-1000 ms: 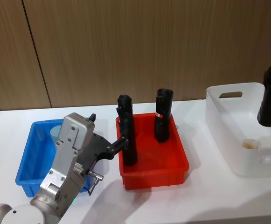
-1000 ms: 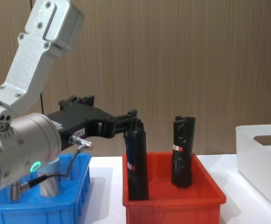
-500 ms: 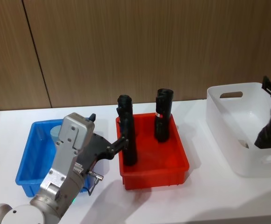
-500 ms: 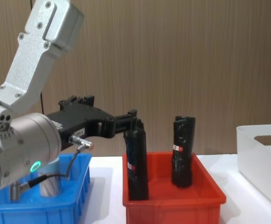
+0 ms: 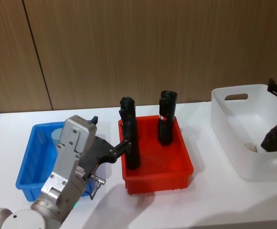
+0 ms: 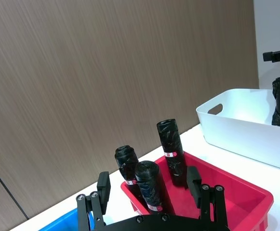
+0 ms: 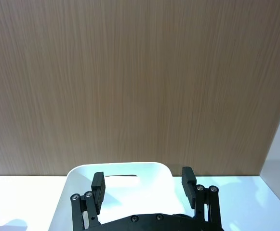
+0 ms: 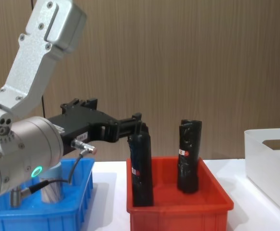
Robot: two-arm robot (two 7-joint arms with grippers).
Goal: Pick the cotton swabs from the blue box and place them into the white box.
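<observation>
I read the right gripper (image 7: 143, 190) as spread wide and empty, over the white translucent plastic bin with the oval handle slot (image 5: 237, 110); the wrist view shows its 2 fingers (image 7: 98, 185) apart above the bin's far rim. A pale round object (image 5: 252, 149), likely a jar of cotton swabs, rests on that bin's floor near the arm, so I judge the drop done.

The left gripper (image 6: 149, 185) hangs level between the shallow bright blue plastic bin (image 5: 31, 160) and the red plastic bin (image 5: 157, 167), fingers parted, holding nothing, tips beside the nearest of the black tubes with red-white labels (image 8: 140, 168). I take it as parked.

1 clear jar with a pale blue lid (image 8: 50, 185) stands in the blue bin's far part, partly behind the left arm: the next thing to pick.
</observation>
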